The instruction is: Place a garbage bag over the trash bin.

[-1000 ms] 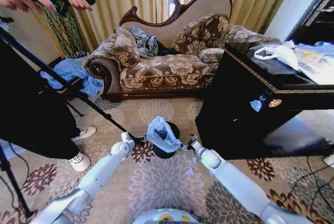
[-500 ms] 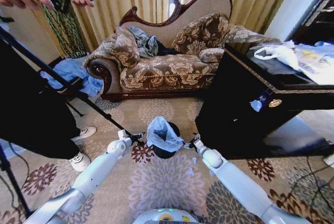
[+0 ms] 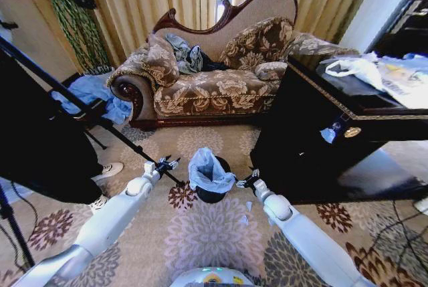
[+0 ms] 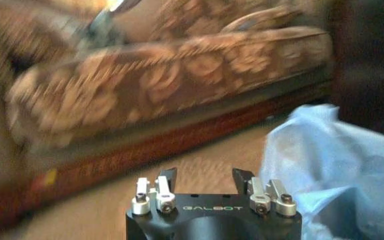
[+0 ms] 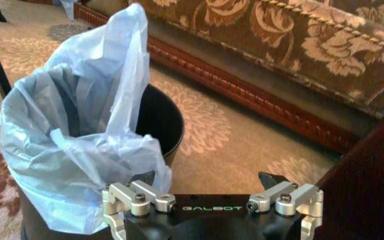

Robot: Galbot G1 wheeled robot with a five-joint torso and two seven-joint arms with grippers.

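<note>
Mostly hidden, your trash bin (image 3: pixel 215 190) shows just a black round rim under the garbage bag (image 3: pixel 206 170), standing on the patterned carpet (image 3: pixel 200 233) before the sofa (image 3: pixel 214 73). Your left gripper (image 3: pixel 166 163) has drawn away from the bag since a second ago, fingers spread, empty. The thin, crinkly, translucent plastic stands bunched. Your right gripper (image 3: pixel 245 180) sits beside it, spread, empty.

Floral carpet (image 3: pixel 207 233), trash bin (image 3: pixel 212 195) w/ garbage bag (image 3: pixel 207 170), sofa (image 3: pixel 214 79) behind
</note>
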